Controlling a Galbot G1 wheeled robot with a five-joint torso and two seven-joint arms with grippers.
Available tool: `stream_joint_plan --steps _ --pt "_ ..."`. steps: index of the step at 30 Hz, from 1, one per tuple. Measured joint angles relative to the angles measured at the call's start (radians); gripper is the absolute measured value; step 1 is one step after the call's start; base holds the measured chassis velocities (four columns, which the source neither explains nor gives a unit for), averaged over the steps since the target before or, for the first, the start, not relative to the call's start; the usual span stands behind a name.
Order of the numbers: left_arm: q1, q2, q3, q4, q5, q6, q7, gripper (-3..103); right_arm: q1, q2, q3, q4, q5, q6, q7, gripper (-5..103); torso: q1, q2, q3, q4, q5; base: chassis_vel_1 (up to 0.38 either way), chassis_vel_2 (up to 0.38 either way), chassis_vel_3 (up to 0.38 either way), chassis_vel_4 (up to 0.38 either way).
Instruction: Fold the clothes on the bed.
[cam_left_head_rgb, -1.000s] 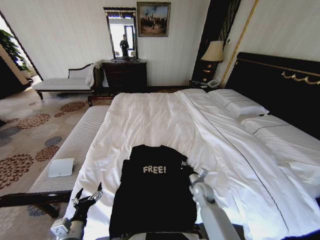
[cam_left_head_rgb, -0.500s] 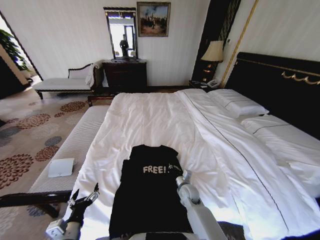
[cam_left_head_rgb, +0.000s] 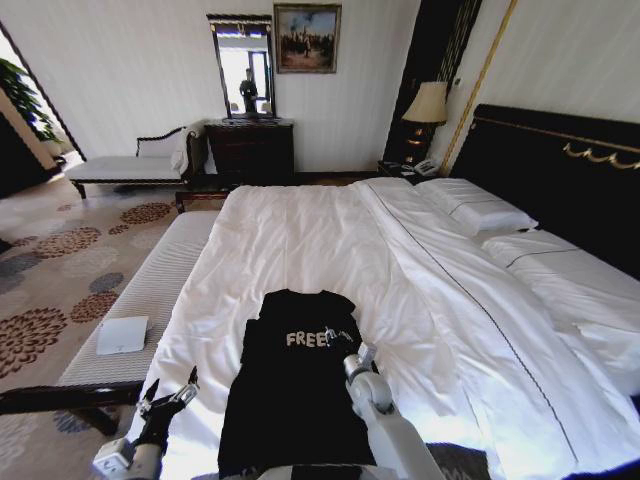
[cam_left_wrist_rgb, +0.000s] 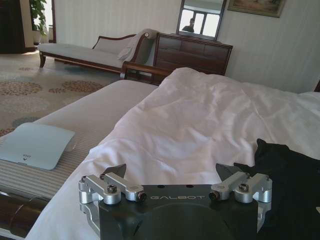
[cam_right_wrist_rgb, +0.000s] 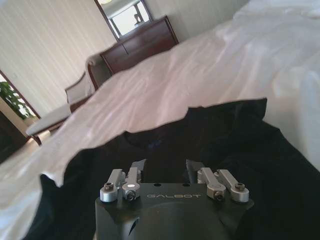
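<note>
The clothes (cam_left_head_rgb: 300, 385), a single black top with white lettering on its chest, lie spread flat on the white duvet at the near edge of the bed (cam_left_head_rgb: 330, 240). The right gripper (cam_left_head_rgb: 342, 340) hangs over the chest, covering the end of the lettering, its fingers spread with nothing between them. The left gripper (cam_left_head_rgb: 168, 388) hovers beside the top over the bed's left edge, fingers spread wide and empty. Just left of the bed runs a pale bench (cam_left_head_rgb: 150, 290) with a white pad (cam_left_head_rgb: 122, 335) on it.

Striped bench (cam_left_head_rgb: 150, 290), white tablet (cam_left_head_rgb: 122, 334), dresser (cam_left_head_rgb: 250, 150)
</note>
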Motion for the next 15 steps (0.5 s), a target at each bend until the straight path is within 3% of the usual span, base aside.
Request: stream_joint_plan --steps 3,5,9,11,13,15 --pt "-0.003 0.000 0.006 0.000 0.000 0.000 0.000 100 -0.039 0.003 0.049 0.050 -0.010 0.030 -0.010 53 0.000 0.000 0.000 0.0000 0.0000 0.000 0.000 0.000 0.000" --pt "-0.003 -0.002 0.006 0.003 -0.002 -0.001 -0.001 100 -0.063 0.000 0.133 0.065 -0.033 0.074 -0.011 64 0.000 0.000 0.000 -0.0002 0.0000 0.000 0.000 0.000 0.000" --pt "-0.003 -0.003 0.010 0.014 -0.003 -0.009 0.003 100 -0.056 -0.032 0.225 -0.026 -0.166 0.166 -0.011 80 0.000 0.000 0.000 -0.0001 0.0002 0.000 0.000 0.000 0.000" --pt "-0.003 -0.003 0.019 0.017 -0.003 -0.013 0.004 100 -0.053 -0.047 0.243 -0.072 -0.224 0.193 -0.016 90 0.000 0.000 0.000 -0.0001 0.0001 0.000 0.000 0.000 0.000" --pt "-0.003 -0.003 0.023 0.017 -0.002 -0.014 0.005 100 -0.055 -0.049 0.243 -0.083 -0.243 0.200 -0.019 90 0.000 0.000 0.000 0.0000 0.0001 0.000 0.000 0.000 0.000" --pt "-0.003 -0.003 0.026 0.017 -0.002 -0.017 0.005 100 -0.063 -0.046 0.230 -0.113 -0.310 0.226 -0.028 99 0.000 0.000 0.000 -0.0001 0.0001 0.000 0.000 0.000 0.000"
